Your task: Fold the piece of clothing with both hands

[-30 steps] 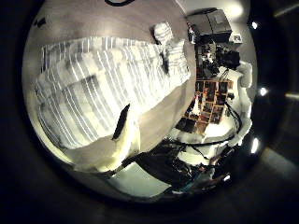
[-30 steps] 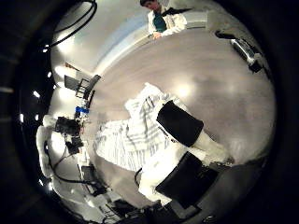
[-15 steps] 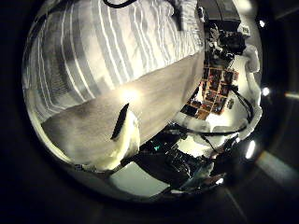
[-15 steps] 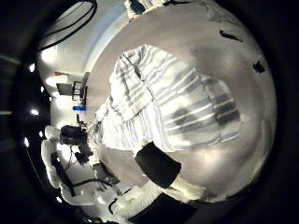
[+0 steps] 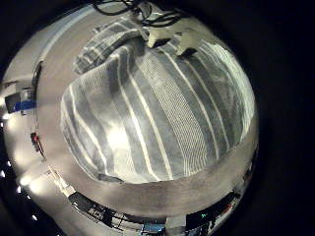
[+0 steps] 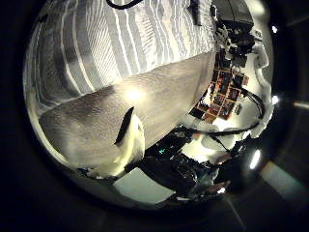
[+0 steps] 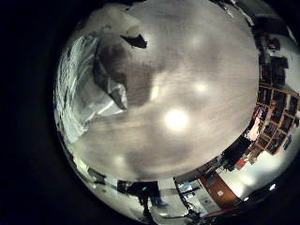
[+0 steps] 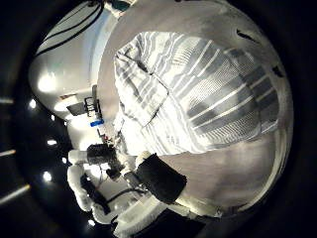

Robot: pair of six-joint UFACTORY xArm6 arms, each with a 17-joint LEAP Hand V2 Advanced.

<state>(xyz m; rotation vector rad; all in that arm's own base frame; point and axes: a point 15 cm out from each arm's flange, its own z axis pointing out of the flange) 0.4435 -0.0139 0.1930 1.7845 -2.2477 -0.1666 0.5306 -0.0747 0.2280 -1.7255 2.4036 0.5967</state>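
A striped piece of clothing (image 5: 157, 108) lies spread on the table and fills much of the left little finger side palm view, so it is close under my left hand. White finger parts (image 5: 165, 35) lie over its far edge. In the left thumb side palm view the clothing (image 6: 116, 48) ends at a hem beside bare table (image 6: 145, 106), and my left hand's thumb (image 6: 126, 133) hangs straight over the table. In the right thumb side palm view the clothing (image 8: 198, 89) is spread below my right hand (image 8: 163, 178). The right little finger side palm view shows its edge (image 7: 89, 84).
The wooden table top (image 7: 178, 94) spreads wide beside the clothing. Shelves with boxes (image 6: 222, 92) and equipment stand beyond the table's edge. Cables (image 5: 148, 10) of my own arms show at the edge of the views.
Both palm cameras have come closer to the clothing, which now fills more of each view. The clothing itself lies smoother than before.
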